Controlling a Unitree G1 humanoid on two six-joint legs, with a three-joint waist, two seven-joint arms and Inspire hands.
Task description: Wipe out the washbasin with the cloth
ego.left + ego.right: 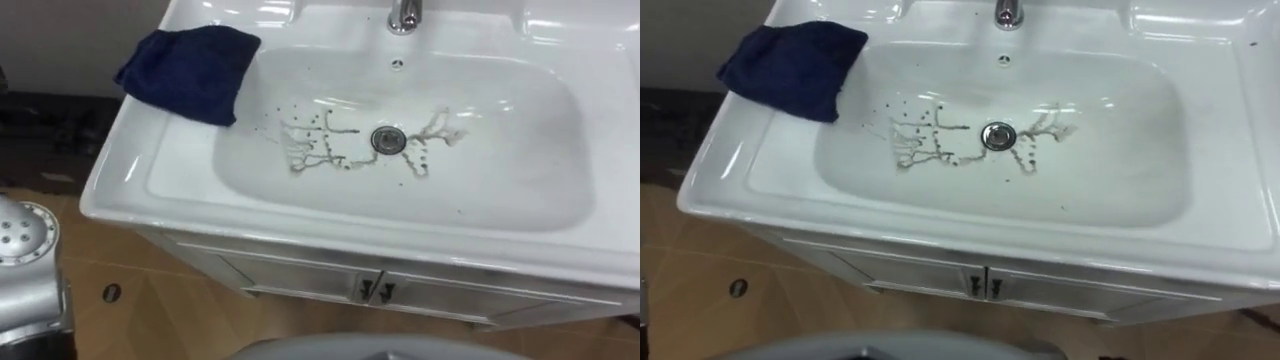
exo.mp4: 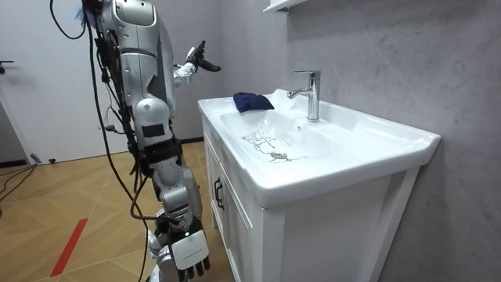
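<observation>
**Basin streaked, cloth on its far left corner, both my hands off it**

Basin point(image 1: 130, 170) sits white and glossy right in front of me on a white cabinet point(image 1: 300, 272), and I stand facing it on the wooden floor point(image 1: 150, 310). Its bowl is dirty. Dark streaks point(image 1: 320, 150) run in thin squiggly lines left of the drain point(image 1: 388, 139), with a scatter of specks beyond them toward the far left. A smaller patch branches out right of the drain. The drain is a round metal ring in the middle of the bowl. At the far edge, in line with it, stands the chrome faucet point(image 1: 404, 15), and a small overflow hole point(image 1: 397, 64) shows on the bowl's far wall.

A dark blue cloth point(image 1: 190, 70) lies crumpled on the far left corner of the rim, its right edge hanging a little over the lip of the bowl.

In the room view my left hand point(image 2: 194, 66) is raised at about chest height, short of the cabinet's left end. Its fingers are spread apart, holding nothing, well apart from the cloth. My right hand point(image 2: 188, 254) hangs low at my side near the cabinet's front, fingers loosely relaxed and empty. Two small dark handles point(image 1: 375, 290) sit side by side where the cabinet doors meet, below the near rim
</observation>
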